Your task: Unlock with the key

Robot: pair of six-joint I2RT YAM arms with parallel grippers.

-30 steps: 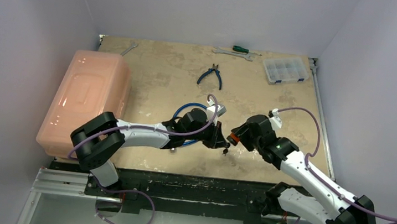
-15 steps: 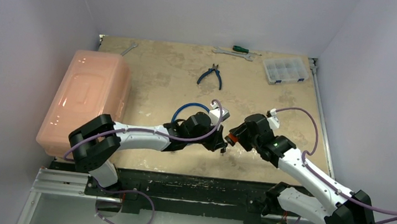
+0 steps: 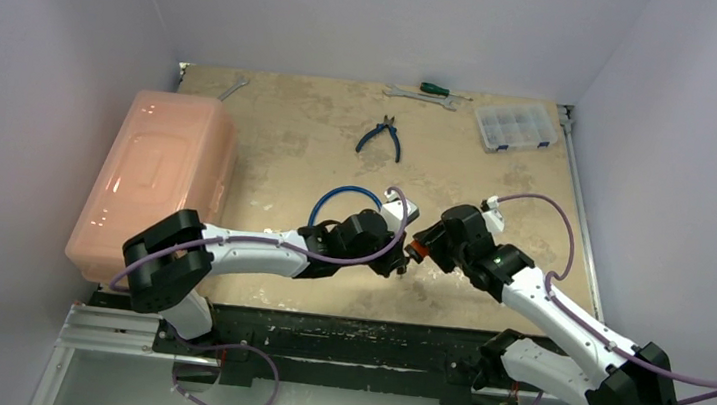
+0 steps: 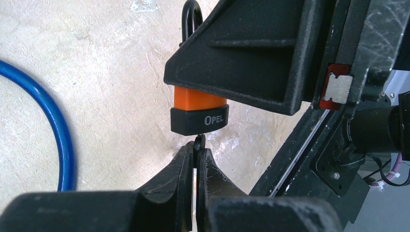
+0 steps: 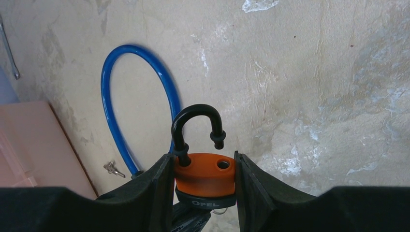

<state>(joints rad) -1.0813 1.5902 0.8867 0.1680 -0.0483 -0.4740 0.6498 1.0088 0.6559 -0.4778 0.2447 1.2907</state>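
Observation:
An orange padlock (image 5: 205, 176) with a black base marked OPEL sits between the fingers of my right gripper (image 5: 203, 157), which is shut on its sides. Its black shackle (image 5: 196, 121) is raised, with the free end out of its hole. In the left wrist view the padlock (image 4: 199, 111) hangs just above my left gripper (image 4: 197, 149), which is shut on a thin dark key (image 4: 198, 143) whose tip meets the lock's underside. From above, the two grippers meet at the padlock (image 3: 417, 250) near the table's front middle.
A blue cable loop (image 3: 335, 200) lies just behind the left wrist, with small spare keys (image 5: 112, 168) near it. A pink lidded box (image 3: 156, 181) fills the left side. Pliers (image 3: 381, 137), a screwdriver (image 3: 437, 89), a wrench (image 3: 416, 96) and a parts organizer (image 3: 514, 126) lie at the back.
My left gripper has turned almost in place with the key at the padlock's underside. The right gripper has shifted slightly left and keeps its hold on the padlock.

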